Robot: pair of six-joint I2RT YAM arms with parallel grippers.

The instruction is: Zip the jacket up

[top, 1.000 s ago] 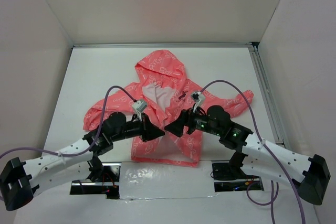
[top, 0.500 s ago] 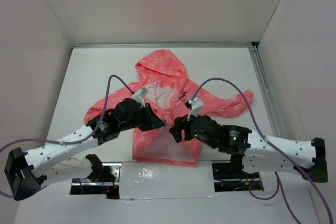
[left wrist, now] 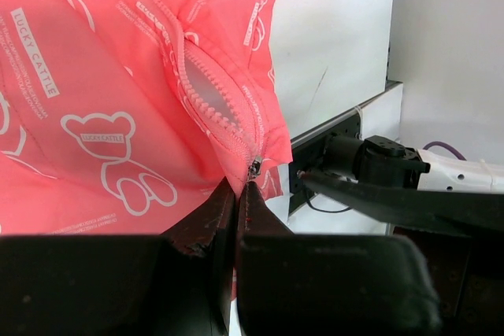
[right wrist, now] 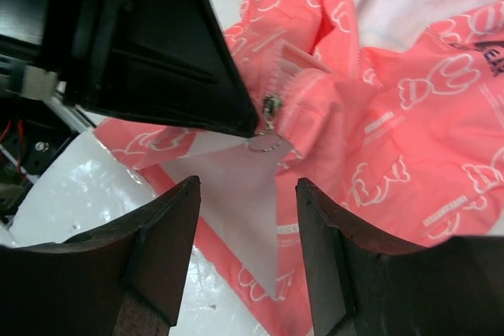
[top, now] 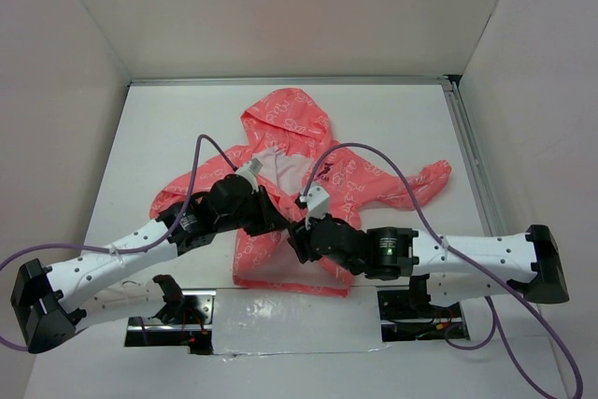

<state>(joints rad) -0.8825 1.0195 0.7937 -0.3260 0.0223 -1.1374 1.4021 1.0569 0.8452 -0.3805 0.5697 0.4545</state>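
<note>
1. Jacket: thin matt cloth, printed (lining paler, smooth).
2. Zipper pull: shiny metal.
3. Right gripper fingers: dark matt plastic.
4. Table: smooth matt white surface.

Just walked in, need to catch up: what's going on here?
A robot is working on a pink jacket lying on the table. The left gripper is shut on the jacket's front edge at the zipper slider. The right gripper hovers open beside it, holding nothing. The upper front lies open, not yet zipped.
</note>
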